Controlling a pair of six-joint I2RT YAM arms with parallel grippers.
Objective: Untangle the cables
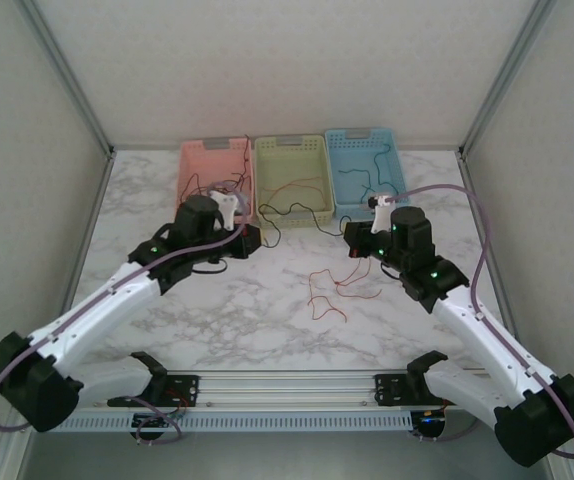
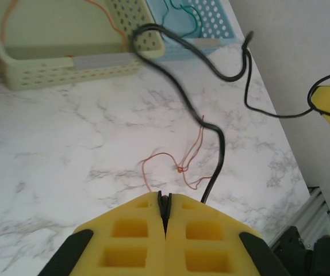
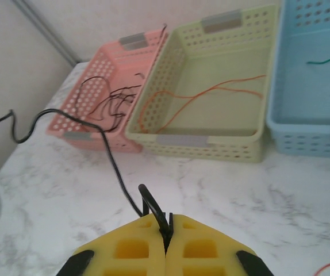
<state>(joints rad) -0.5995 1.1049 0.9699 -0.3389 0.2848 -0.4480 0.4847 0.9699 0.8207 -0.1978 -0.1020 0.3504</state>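
Note:
A long black cable (image 1: 312, 213) hangs slack between my two grippers, just in front of the baskets. My left gripper (image 1: 255, 238) is shut on one end of it, which is pinched between the yellow fingertips (image 2: 165, 202). From there the black cable (image 2: 218, 150) curves away over the marble. My right gripper (image 1: 350, 236) is shut on the other end (image 3: 166, 227), where a small loop (image 3: 148, 199) sticks up. A thin red cable (image 1: 329, 290) lies loose on the table (image 1: 267, 310) between the arms. The red cable (image 2: 176, 165) has a small knot.
Three baskets stand in a row at the back. The pink basket (image 3: 79, 98) holds black cables, the green basket (image 3: 211, 141) holds orange ones and the blue basket (image 3: 303, 135) holds a green one. Grey walls close in both sides.

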